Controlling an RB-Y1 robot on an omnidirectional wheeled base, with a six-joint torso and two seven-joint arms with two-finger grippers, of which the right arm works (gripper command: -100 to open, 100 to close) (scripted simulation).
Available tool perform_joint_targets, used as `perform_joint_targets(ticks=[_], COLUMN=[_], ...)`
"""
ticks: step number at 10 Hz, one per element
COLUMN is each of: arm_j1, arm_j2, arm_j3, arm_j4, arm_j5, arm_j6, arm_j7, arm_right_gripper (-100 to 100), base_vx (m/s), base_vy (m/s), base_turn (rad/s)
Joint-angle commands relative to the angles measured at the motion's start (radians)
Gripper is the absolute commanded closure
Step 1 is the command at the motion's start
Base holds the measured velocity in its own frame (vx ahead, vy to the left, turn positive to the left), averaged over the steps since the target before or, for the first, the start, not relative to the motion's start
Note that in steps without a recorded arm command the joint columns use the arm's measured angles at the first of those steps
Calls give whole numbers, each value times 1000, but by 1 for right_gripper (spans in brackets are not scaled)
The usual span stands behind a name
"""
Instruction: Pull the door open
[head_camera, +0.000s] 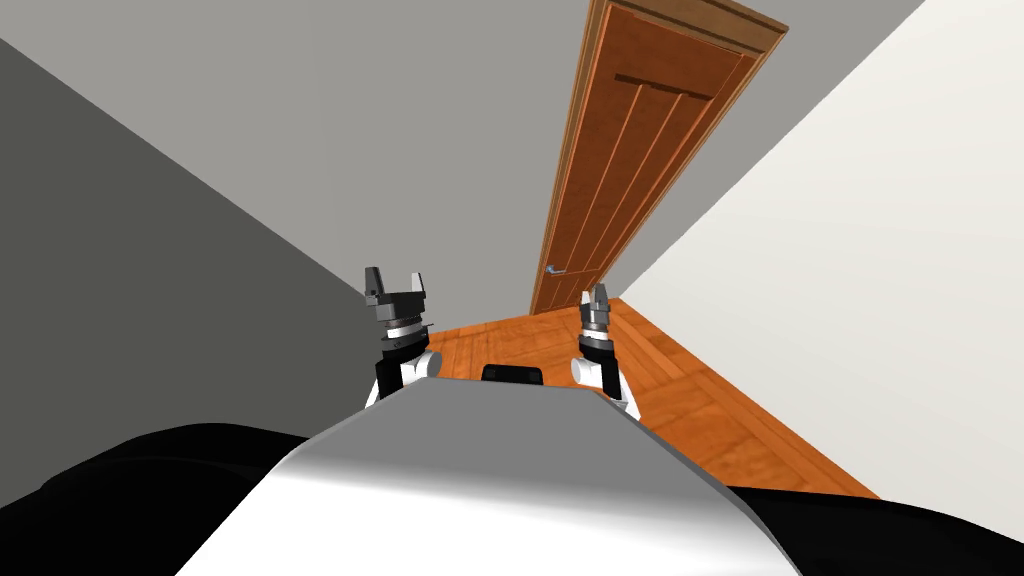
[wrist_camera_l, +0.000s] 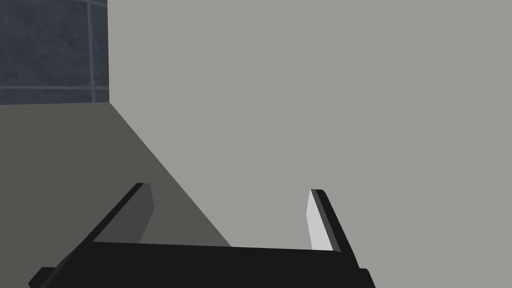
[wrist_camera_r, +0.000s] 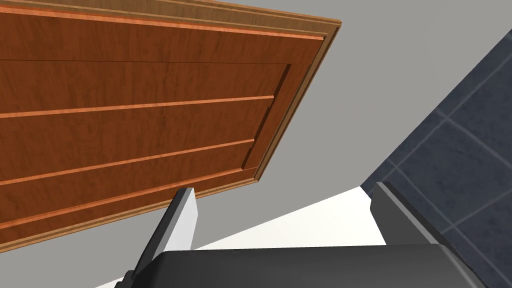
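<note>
Nearest us, the left jaws stand wide apart with nothing between them. The right jaws are likewise wide and empty, tilted up toward the door. Past both, an orange wooden floor runs ahead between a dark grey wall on our left and a white wall on our right. At its far end stands the door, close to the right arm, shut in its lighter brown frame in a mid-grey wall. It is reddish-brown wood with long upright raised strips. We count one door and one small metal lever handle on its left edge.
</note>
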Motion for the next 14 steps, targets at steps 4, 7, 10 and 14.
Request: perform_joint_targets(ticks=[4,7,10,14], arm_j1=[-40,-63,-88,-125], arm_j2=[-20,-32,-45,-64], arm_j3=[13,21,30,43], arm_j4=[116,189,265,383], arm_j5=[-36,-58,-80,-115], arm_j6=[-23,-41,-60,-88], arm_j7=[-9,-14,-20,-29], arm_right_gripper=[-100,-100,-100,-100], base_vx=[91,54,56,67], base_vy=[-69,-65,-59,-77], base_turn=[103,82,84,105])
